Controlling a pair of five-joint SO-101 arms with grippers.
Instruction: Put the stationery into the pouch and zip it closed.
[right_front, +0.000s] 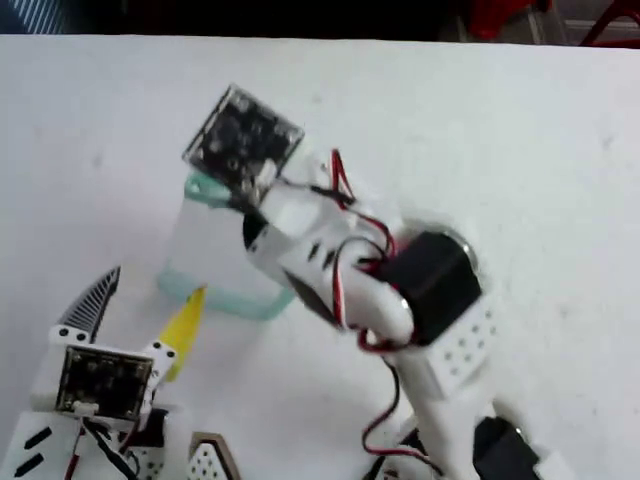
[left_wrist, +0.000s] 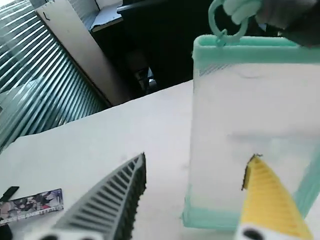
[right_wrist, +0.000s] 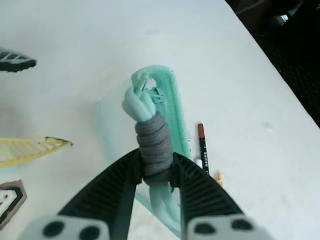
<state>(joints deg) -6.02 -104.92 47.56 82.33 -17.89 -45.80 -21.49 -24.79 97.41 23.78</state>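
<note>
My right gripper (right_wrist: 156, 167) pinches the pouch's zip pull (right_wrist: 152, 145), and my left gripper (left_wrist: 199, 157) is spread wide at the opposite end.
The clear pouch (right_front: 215, 250) with mint-green trim is held up over the white table (right_front: 520, 120) between my two arms. My left gripper's yellow finger (left_wrist: 270, 200) sits over the pouch's near edge, and its grey finger (left_wrist: 115, 200) is off to the side above the bare table. A pencil (right_wrist: 202, 145) lies just beside the zipper edge.
</note>
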